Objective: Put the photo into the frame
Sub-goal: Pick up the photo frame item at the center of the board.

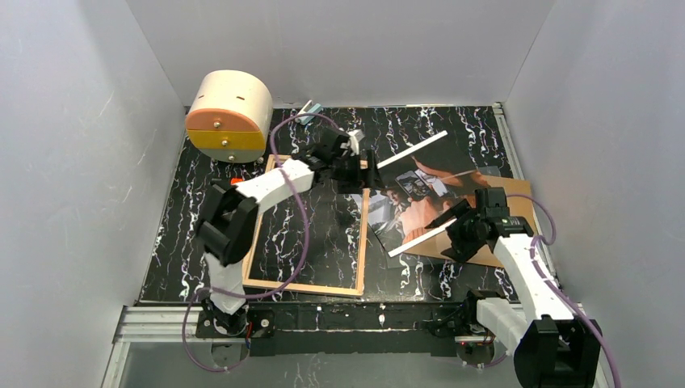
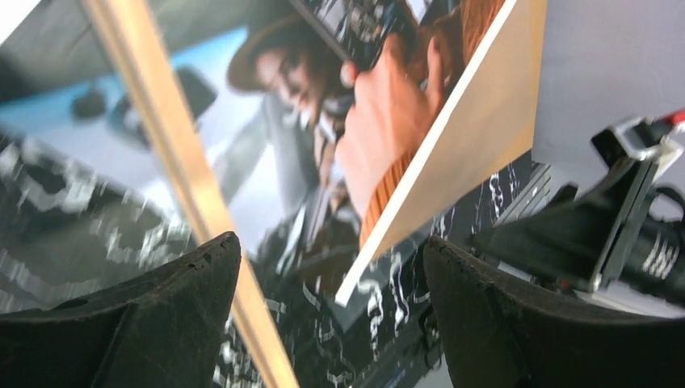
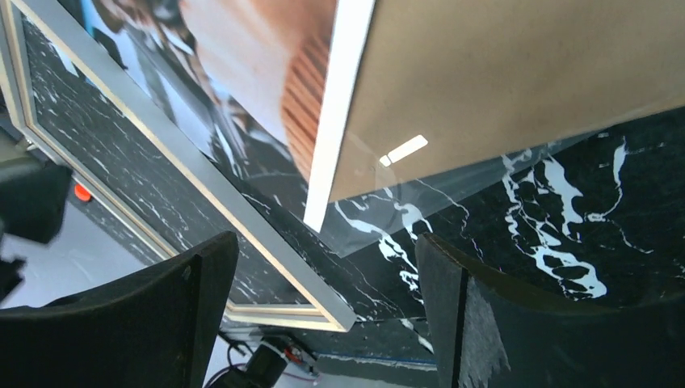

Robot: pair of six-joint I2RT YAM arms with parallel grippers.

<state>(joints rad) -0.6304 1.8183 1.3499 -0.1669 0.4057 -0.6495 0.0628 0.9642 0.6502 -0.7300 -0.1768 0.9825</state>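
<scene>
Top external: photo [image 1: 428,194] on backing board [image 1: 517,198] centre-right, frame [image 1: 307,288] alongside; left gripper [image 1: 362,171], right gripper [image 1: 447,220] spread, empty, positioned at opposite photo edges, likely for lift.

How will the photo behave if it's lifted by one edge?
The photo looks thin and broad, so it would probably droop if lifted by one edge. It lies mostly on the smooth brown backing board, so a push would likely slide it. It probably weighs little.

No writing is legible on the photo [image 3: 242,65] or elsewhere; a white spot over the brown board [image 3: 525,81] seems to be glare.
</scene>
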